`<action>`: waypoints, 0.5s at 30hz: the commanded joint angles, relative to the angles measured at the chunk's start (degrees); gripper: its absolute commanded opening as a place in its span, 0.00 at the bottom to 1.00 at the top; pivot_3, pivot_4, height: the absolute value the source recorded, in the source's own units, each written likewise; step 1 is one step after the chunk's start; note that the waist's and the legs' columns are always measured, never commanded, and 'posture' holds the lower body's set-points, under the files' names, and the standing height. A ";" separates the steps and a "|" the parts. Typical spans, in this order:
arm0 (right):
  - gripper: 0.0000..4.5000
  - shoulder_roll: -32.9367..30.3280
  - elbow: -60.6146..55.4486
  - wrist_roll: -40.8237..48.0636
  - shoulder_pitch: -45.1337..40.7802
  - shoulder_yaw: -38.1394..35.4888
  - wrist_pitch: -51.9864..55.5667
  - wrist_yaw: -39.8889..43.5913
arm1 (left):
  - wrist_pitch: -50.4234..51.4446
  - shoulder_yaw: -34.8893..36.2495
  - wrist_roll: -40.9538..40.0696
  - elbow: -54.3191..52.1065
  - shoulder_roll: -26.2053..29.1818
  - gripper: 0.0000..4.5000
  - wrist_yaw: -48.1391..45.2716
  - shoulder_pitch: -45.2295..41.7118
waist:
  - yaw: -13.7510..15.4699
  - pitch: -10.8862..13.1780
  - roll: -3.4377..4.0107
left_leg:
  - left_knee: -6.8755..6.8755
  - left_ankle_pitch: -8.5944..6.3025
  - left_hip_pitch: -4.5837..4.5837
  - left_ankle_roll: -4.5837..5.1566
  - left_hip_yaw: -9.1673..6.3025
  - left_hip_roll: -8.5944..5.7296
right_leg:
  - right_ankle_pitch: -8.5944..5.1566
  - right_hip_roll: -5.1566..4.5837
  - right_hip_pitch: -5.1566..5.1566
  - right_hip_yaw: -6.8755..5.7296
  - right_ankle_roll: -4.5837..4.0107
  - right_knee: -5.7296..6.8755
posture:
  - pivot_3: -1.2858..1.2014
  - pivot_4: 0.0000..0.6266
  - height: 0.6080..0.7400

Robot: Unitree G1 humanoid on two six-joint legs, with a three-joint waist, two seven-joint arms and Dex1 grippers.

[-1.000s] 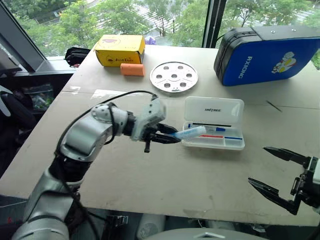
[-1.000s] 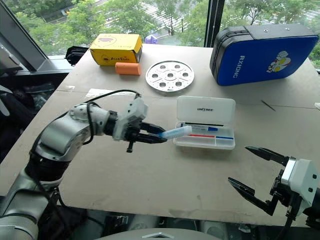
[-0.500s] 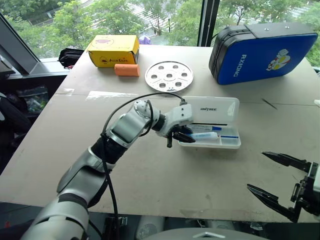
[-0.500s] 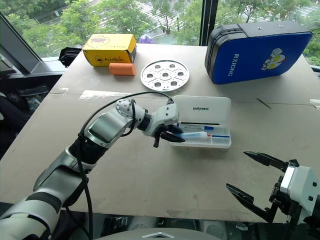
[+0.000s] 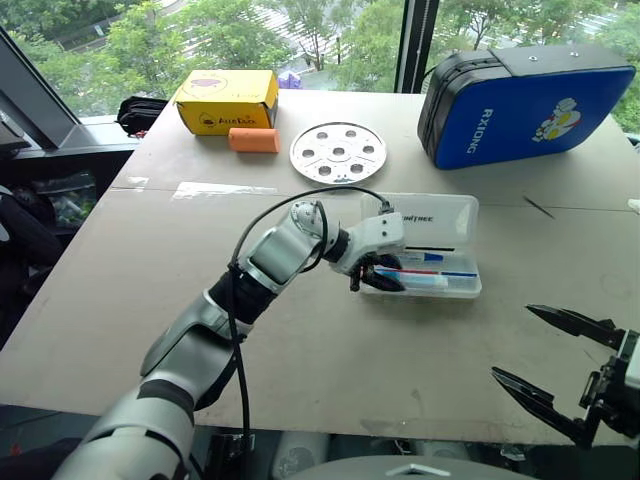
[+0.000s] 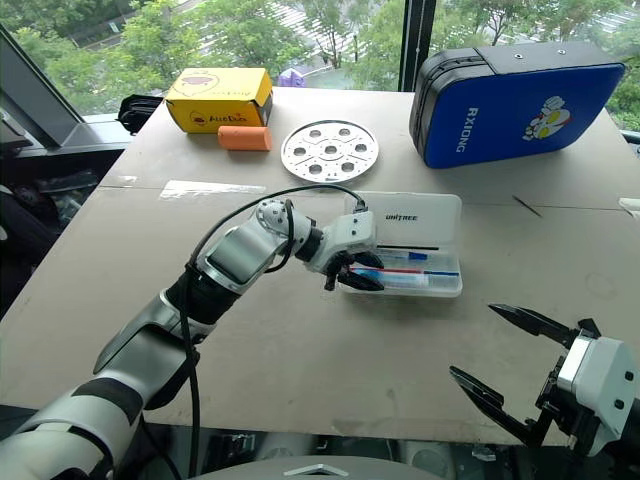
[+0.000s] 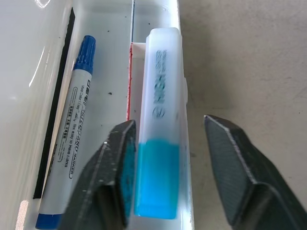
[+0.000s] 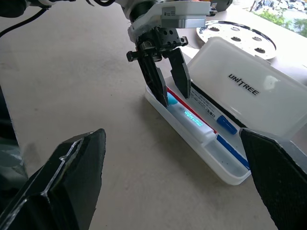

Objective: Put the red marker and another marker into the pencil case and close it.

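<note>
Left jaws [image 5: 385,283] parted, straddling the near end of a translucent blue highlighter [image 7: 160,158] that lies in the front compartment of the pencil case [image 5: 470,290]; one finger [image 7: 112,177] right against the highlighter's side, the other finger standing off with a clear gap (no clamping visible, nothing lifted). Highlighter resting flat along the case's front wall, blue end between the jaws, pale capped end pointing away from them.

Pencil case open on the worktop [image 5: 200,250], lid [image 5: 450,215] tilted back beyond the jaws, black lettering on it. Blue-capped whiteboard marker [image 7: 72,129] in the rear compartment, just beside the left jaws on the lid side, parallel to the highlighter. Thin red strip [image 7: 128,91] visible between the two, most of it in plain view beside the highlighter (cannot tell whether this is the red marker).

Right jaws [image 5: 555,375] spread wide and empty, held off the near edge of the worktop, well apart from the pencil case.

Beyond the left jaws, at the far side of the worktop: perforated metal disc [image 5: 338,153], yellow box [image 5: 226,100], orange block [image 5: 253,139], blue zip case [image 5: 520,105].
</note>
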 commanded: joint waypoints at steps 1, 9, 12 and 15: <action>1.00 0.99 -1.63 0.08 1.55 -2.86 -1.14 -0.76 | 0.41 1.92 -0.96 -2.56 0.34 0.93 -1.26 -1.29 | 0.00 0.00 0.00 | 0.00 0.00 0.00 0.00 0.00 0.00 | 0.00 0.00 0.00 0.00 0.00 0.00 | 0.52 0.24 1.00; 1.00 5.61 -0.74 -0.50 3.56 -4.51 7.06 -13.78 | 7.35 17.47 -17.75 -17.10 8.72 0.93 -7.16 9.05 | -0.40 -0.03 0.11 | -0.06 0.00 0.02 0.00 0.01 0.21 | -0.01 0.01 -0.09 0.05 -0.02 0.04 | 0.52 0.24 1.00; 1.00 5.74 2.01 0.25 1.92 -6.65 11.06 -19.12 | 6.43 22.19 -21.69 -21.81 10.76 0.93 -6.99 14.25 | -0.11 -0.02 0.11 | -0.06 0.00 0.00 0.00 0.00 0.24 | -0.01 -0.02 -0.09 0.04 -0.03 0.03 | 0.52 0.24 1.00; 1.00 2.84 7.70 2.89 -2.59 -8.74 20.94 -26.78 | 7.71 26.70 -27.60 -27.04 12.88 0.93 -8.01 18.52 | -0.03 -0.01 0.04 | -0.04 0.00 0.00 -0.01 0.09 0.22 | -0.01 -0.12 -0.06 0.10 -0.04 -0.02 | 0.52 0.24 1.00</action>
